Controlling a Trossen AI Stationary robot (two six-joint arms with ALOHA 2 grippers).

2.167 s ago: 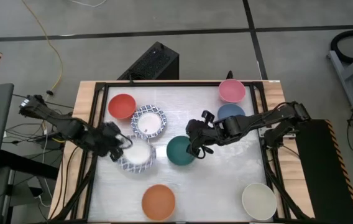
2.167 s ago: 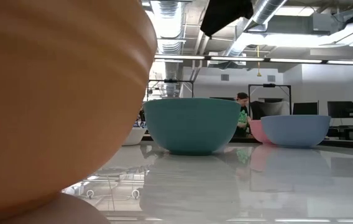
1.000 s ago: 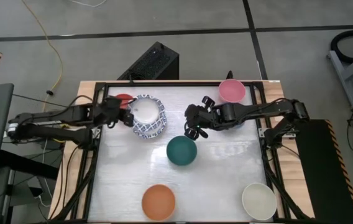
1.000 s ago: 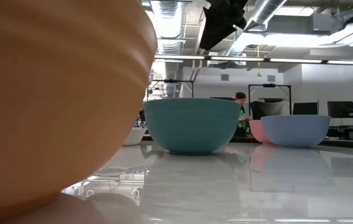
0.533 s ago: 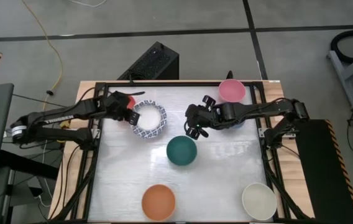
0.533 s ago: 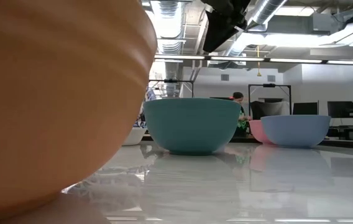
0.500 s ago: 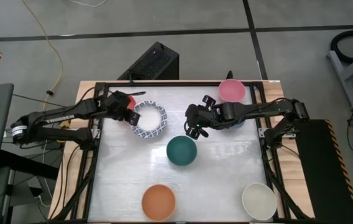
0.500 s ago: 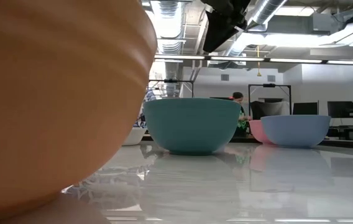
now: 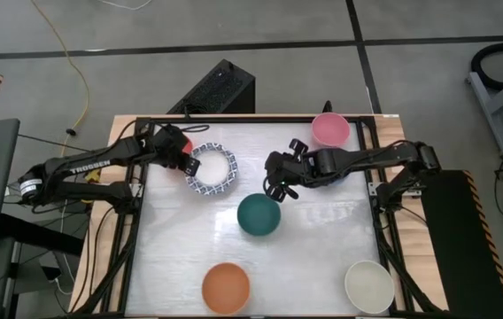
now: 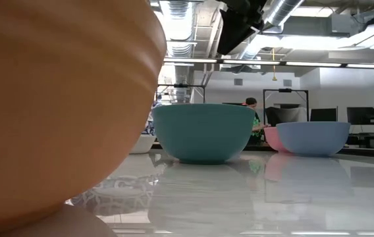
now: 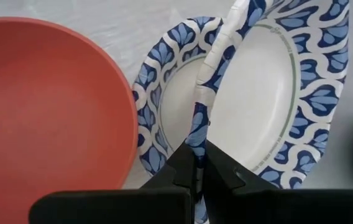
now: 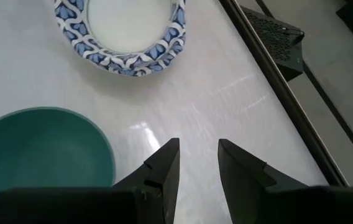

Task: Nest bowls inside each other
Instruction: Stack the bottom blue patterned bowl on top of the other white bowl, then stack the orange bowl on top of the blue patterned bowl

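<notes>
My left gripper stands at the far left, shut on the upper of two blue-and-white patterned plates, beside the red bowl. My right gripper hangs open over bare table, with the dark green bowl just near of it. The pink bowl stands at the far right. My right arm mostly hides the blue bowl from above. The orange bowl and the cream bowl rest on their bases near the front edge. My left gripper pinches the upper plate's rim between its two fingers, on the side nearest the red bowl. The fingers come from the table's left, slanting down. The plate sits tilted, held edge raised, over the lower patterned plate.
A black frame runs around the white table top. The orange bowl fills the left of the low view. Bare table lies between the green bowl and the two front bowls. A person shows in the room beyond.
My left gripper has gone toward the table's back and down with the patterned plate. The plate has sunk lower over the other patterned plate and covers more of it.
</notes>
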